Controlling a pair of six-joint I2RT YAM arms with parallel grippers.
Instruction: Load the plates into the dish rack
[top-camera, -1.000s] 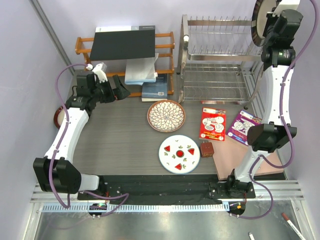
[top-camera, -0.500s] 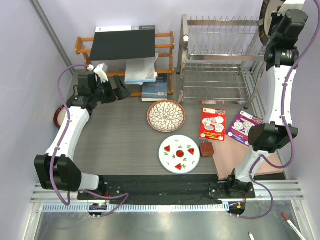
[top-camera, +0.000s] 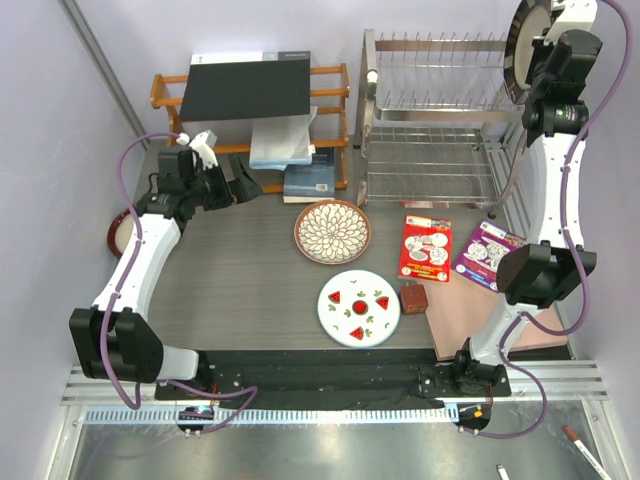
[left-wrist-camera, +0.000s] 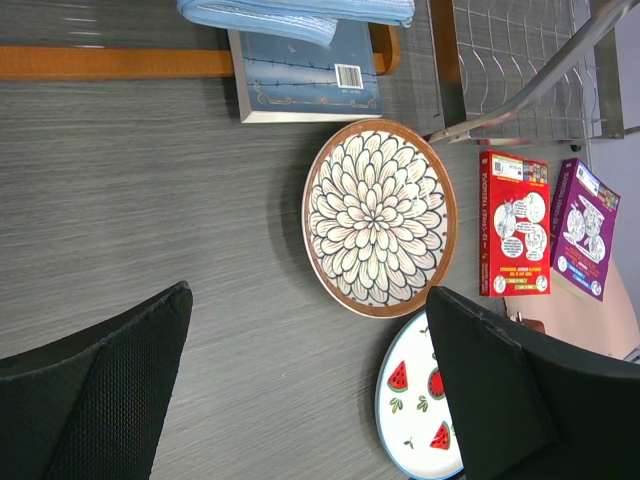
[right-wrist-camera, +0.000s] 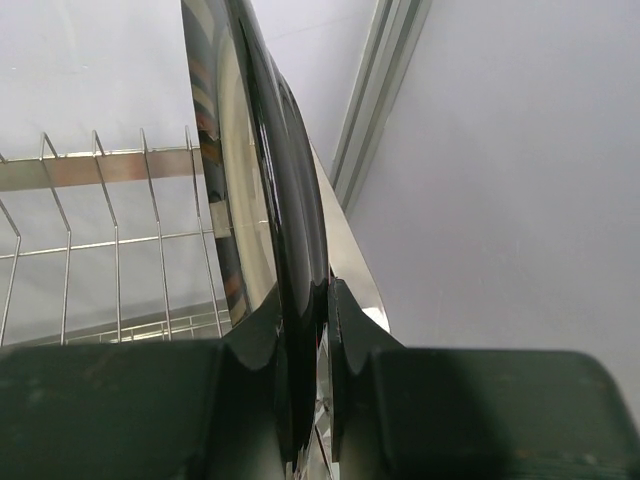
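1. My right gripper (top-camera: 541, 48) is raised high at the far right corner. Its jaws are pinched onto the rim of the dark brown plate (top-camera: 517, 40), seen clamped between the fingers (right-wrist-camera: 350, 330) in the right wrist view
2. That plate stands on edge, upright, at the right end of the dish rack (top-camera: 430, 118), up by the top tier's slot wires (right-wrist-camera: 105, 190). I cannot tell whether its lower edge sits in a slot
3. My left gripper (top-camera: 243, 183) hangs over the far left of the table (top-camera: 230, 280), in front of the orange shelf (top-camera: 335, 82). Its jaws are spread wide and hold nothing
4. The petal plate (top-camera: 332, 232) lies flat near the table's middle, just in front of a blue book (left-wrist-camera: 300, 75)
5. The watermelon plate (top-camera: 359, 308) lies flat nearer to me, close to the petal plate but apart from it
6. A small brown cube (top-camera: 414, 298) sits just to its right
7. The maroon-rimmed plate (top-camera: 117, 232) is at the left edge, partly hidden behind my left arm
8. A red card (top-camera: 425, 247) and a purple box (top-camera: 487, 254) lie in front of the rack
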